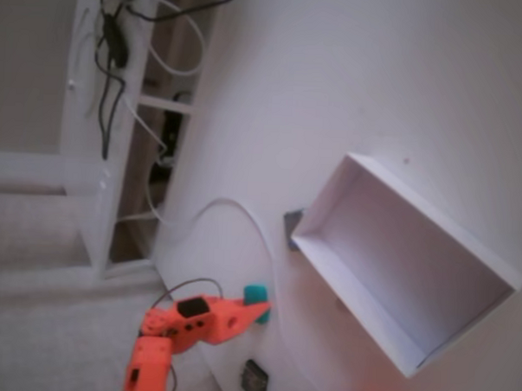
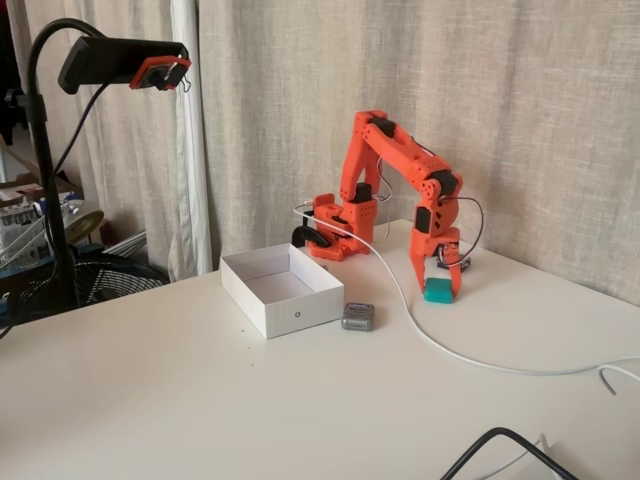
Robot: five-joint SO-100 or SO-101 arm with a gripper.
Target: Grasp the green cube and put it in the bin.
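End effector (image 2: 437, 280) fingers close on the green cube (image 2: 439, 291), partly hiding it; table contact unclear.

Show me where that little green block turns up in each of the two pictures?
A fixed view: the green cube sits low, a bit left of centre, at the tip of the orange gripper.
Another fixed view: the green cube is right of centre, on the table under the down-pointing gripper.
Shared landmark: the white bin; the cube lies outside it in both fixed views.
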